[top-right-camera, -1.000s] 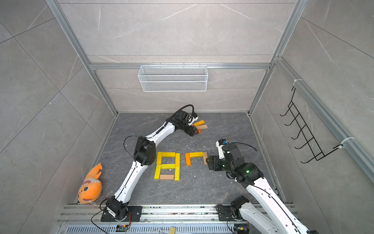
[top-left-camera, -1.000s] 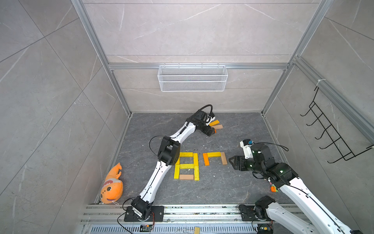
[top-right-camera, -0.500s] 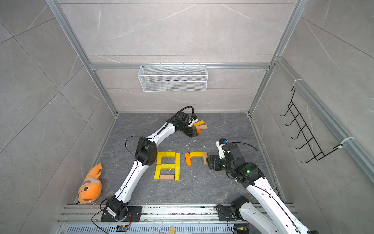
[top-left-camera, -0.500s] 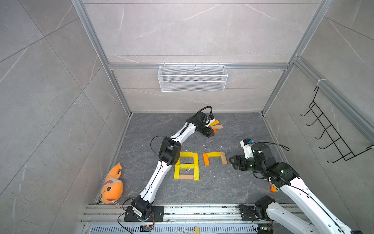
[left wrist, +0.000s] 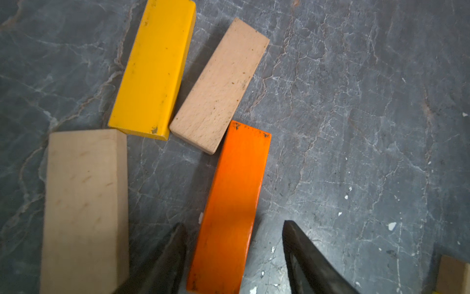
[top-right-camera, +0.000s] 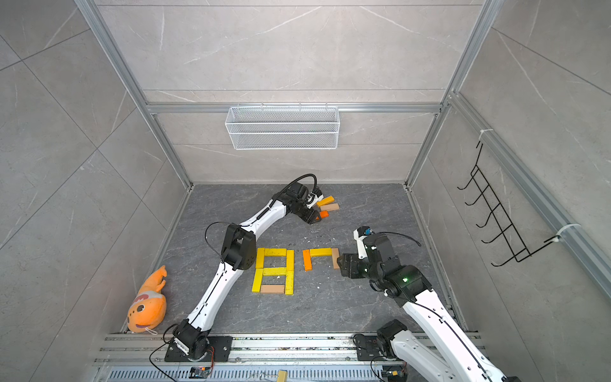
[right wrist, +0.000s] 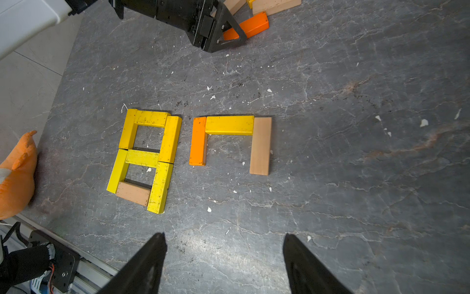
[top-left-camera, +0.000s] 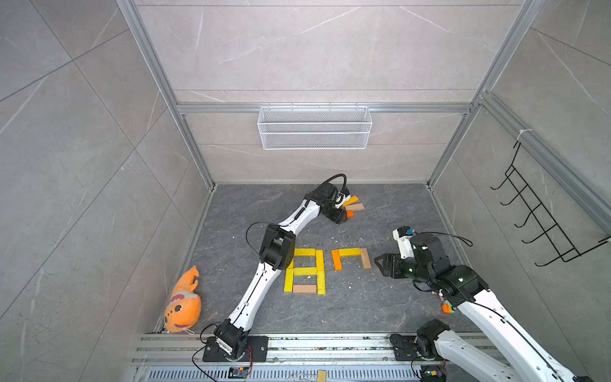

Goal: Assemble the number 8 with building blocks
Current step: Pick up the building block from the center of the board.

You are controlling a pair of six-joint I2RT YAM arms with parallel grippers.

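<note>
The left wrist view gives us what both top views hide: the left gripper (left wrist: 234,224) straddles an orange block (left wrist: 236,178) — a gap shows on one side, so it seems not yet clamped. That block lies well beyond the 8 (top-left-camera: 305,271), its near end cut off. Right of the 8, the right gripper (right wrist: 223,234) hangs spread, holding nothing — only its fingertips show.

The left arm (top-left-camera: 299,216) stretches far forward, and the left gripper (left wrist: 233,224) is angled down with its jaws partly apart. The right arm (top-left-camera: 486,304) is bent low, and the right gripper (right wrist: 223,234) points toward the robot's left with its jaws spread wide.
</note>
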